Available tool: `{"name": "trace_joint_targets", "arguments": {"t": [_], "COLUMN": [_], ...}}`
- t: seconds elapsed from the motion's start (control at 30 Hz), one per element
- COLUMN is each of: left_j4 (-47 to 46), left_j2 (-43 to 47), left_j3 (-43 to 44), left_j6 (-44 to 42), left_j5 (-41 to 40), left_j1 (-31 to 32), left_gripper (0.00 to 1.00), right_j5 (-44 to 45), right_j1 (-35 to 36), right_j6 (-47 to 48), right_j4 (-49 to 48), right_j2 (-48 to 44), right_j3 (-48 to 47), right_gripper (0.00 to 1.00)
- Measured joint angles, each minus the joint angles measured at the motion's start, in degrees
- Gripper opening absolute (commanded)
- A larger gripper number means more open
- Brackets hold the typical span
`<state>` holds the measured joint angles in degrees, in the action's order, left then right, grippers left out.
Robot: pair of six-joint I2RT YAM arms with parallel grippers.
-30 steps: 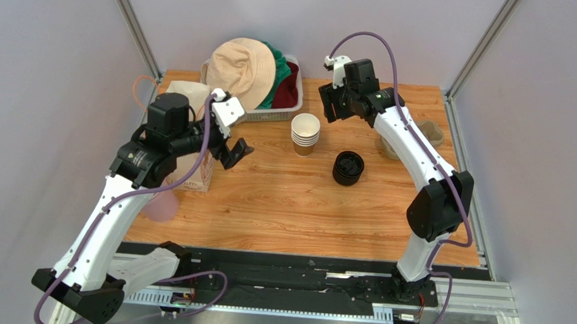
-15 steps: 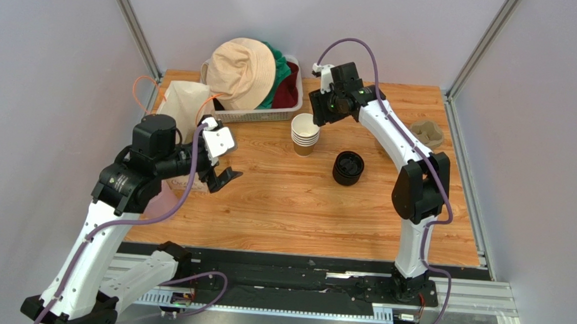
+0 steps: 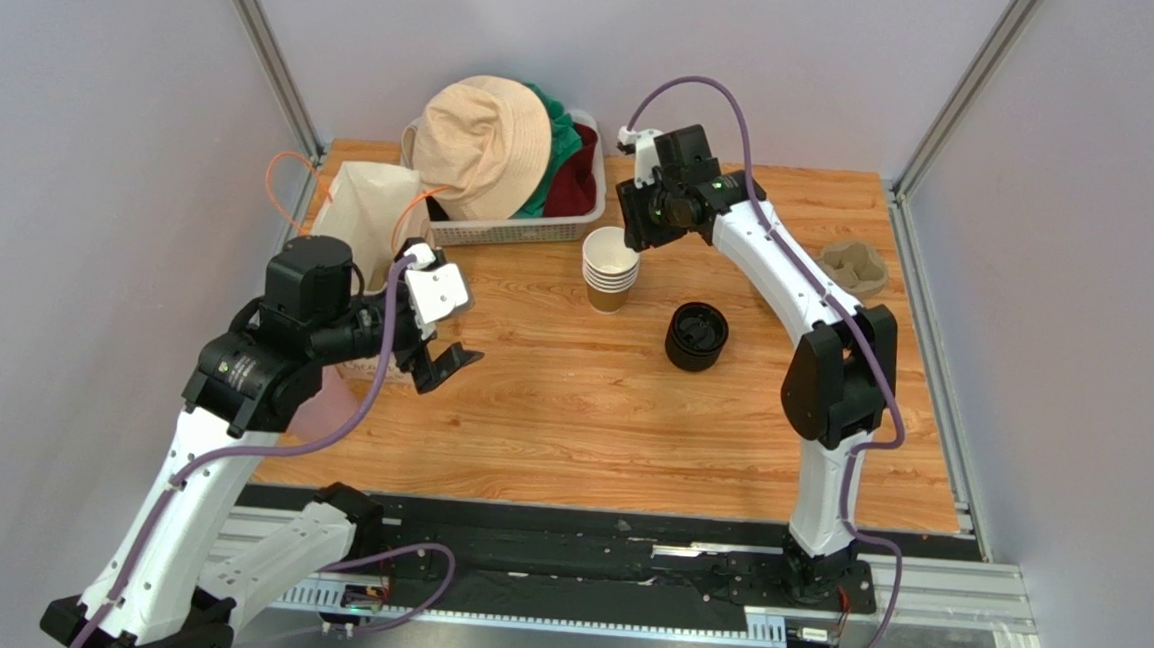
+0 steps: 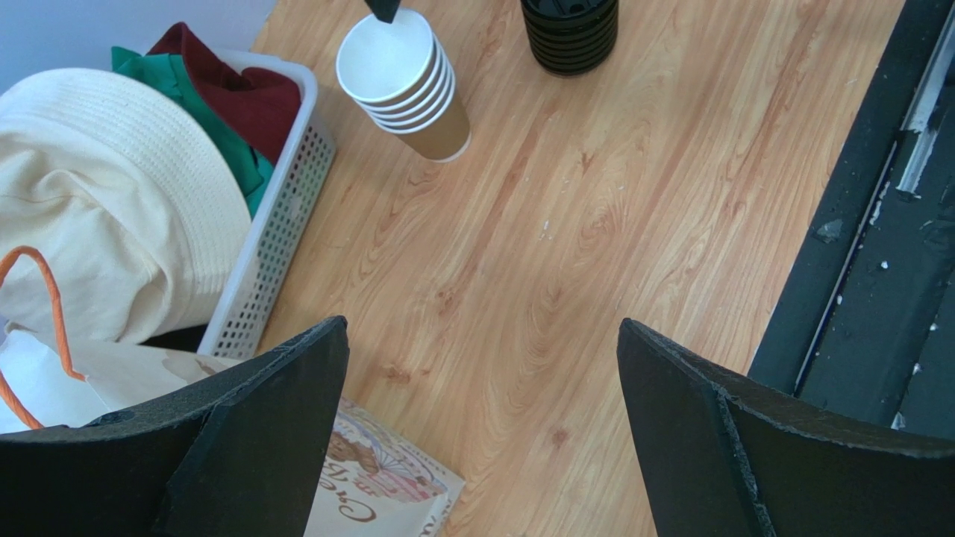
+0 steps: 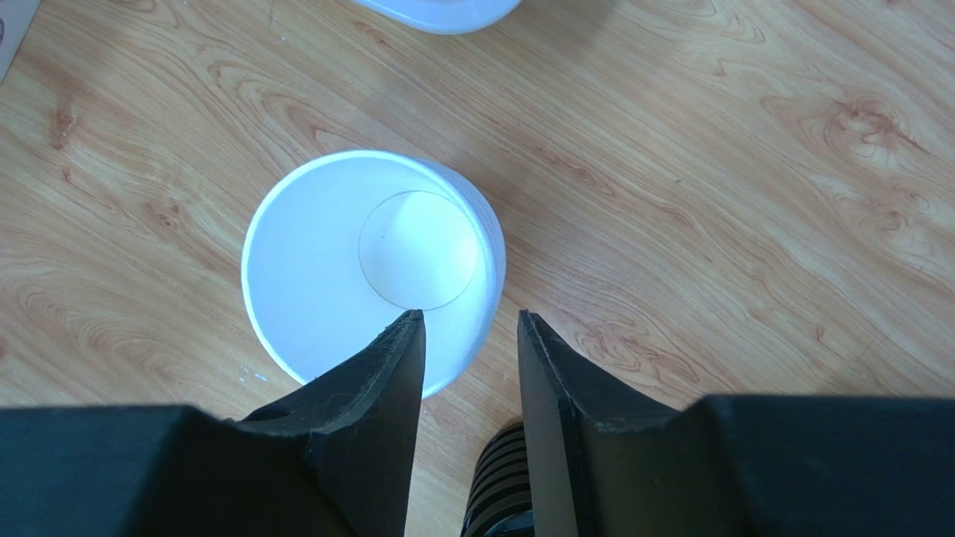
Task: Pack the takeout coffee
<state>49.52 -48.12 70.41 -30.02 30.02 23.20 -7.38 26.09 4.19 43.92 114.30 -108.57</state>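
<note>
A stack of kraft-brown paper cups point(image 3: 609, 268) with white insides stands at mid-table; none has a lid on. A stack of black lids point(image 3: 697, 336) stands to its right. My right gripper point(image 3: 632, 233) hovers over the cup stack's right rim. In the right wrist view the gripper point(image 5: 469, 321) is narrowly open, one finger over the top cup's inside point(image 5: 336, 280), the other outside its rim, and nothing is gripped. My left gripper point(image 3: 445, 361) is wide open and empty over bare table. In the left wrist view point(image 4: 482, 327) the cups point(image 4: 404, 84) lie far ahead.
A white paper bag point(image 3: 368, 218) with orange handles stands at the left, close to my left gripper. A white basket point(image 3: 526, 231) holding hats is at the back. A cardboard cup carrier point(image 3: 853, 263) is at the right edge. A pink cup point(image 3: 325, 408) is partly hidden by the left arm.
My right gripper has moved left and down onto the cup stack's rim. My left arm has drawn back toward the near left, away from the basket.
</note>
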Motion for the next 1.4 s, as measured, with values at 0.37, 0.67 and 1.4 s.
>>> {"name": "trace_joint_targets", "arguments": {"t": [0.37, 0.67, 1.4], "left_j4": [-0.02, -0.07, -0.66], "left_j2": [-0.11, -0.11, -0.11], "left_j3": [-1.29, -1.53, -2.56], "left_j6": [0.07, 0.09, 0.24], "left_j5": [0.5, 0.63, 1.03], "left_j1": [0.02, 0.02, 0.02], "left_gripper": [0.98, 0.98, 0.98], "right_j5": [1.64, 2.38, 4.57], "right_j1": [1.64, 1.64, 1.64], "right_j6": [0.09, 0.2, 1.66], "right_j4": [-0.04, -0.02, -0.52], "right_j2": [0.66, 1.25, 0.13], "right_j3": [-0.24, -0.24, -0.2], "right_gripper": [0.33, 0.36, 0.35]}}
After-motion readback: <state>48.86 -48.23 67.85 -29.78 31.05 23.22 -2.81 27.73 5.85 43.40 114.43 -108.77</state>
